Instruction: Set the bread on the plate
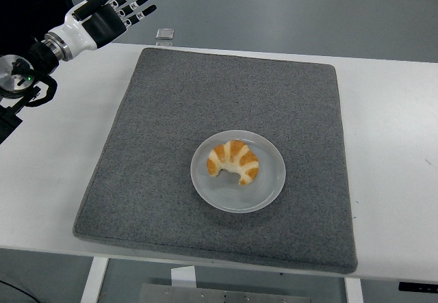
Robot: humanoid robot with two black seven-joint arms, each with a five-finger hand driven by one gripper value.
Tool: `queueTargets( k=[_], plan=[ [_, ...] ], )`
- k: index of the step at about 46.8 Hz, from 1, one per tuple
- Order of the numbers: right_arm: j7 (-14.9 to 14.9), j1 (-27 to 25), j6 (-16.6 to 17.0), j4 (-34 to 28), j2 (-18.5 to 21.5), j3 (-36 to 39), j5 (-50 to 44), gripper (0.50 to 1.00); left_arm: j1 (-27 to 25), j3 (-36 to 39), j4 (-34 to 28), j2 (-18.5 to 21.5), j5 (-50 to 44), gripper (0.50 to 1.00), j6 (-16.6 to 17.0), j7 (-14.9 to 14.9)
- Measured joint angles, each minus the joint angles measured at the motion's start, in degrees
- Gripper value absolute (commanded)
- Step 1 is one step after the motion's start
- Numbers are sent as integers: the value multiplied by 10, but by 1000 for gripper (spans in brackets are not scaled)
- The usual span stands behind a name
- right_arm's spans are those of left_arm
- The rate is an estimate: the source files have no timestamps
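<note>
Bread [233, 161] lies on the plate [267, 187], just left of plate centre. Plate sits on the grey mat [171, 111], toward its 6 o'clock. Left hand [109, 12] is off the mat at 10 o'clock, fingers spread, holding nothing, well apart from the bread. Small clear object [163, 36] at the mat's far edge.

Golden-brown, cream-striped bread [233, 162] on translucent white plate [267, 190], speckled grey mat [171, 111].
</note>
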Motion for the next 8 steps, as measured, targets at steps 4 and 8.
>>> queueTargets(
  k=[4,8],
  plan=[
    [-1,0,0,0,0,0,1,952,1,1,1,-5,0,1000,0,0],
    [-2,-1,0,0,0,0,0,952,6,1,1,-7,0,1000,1,0]
  ],
)
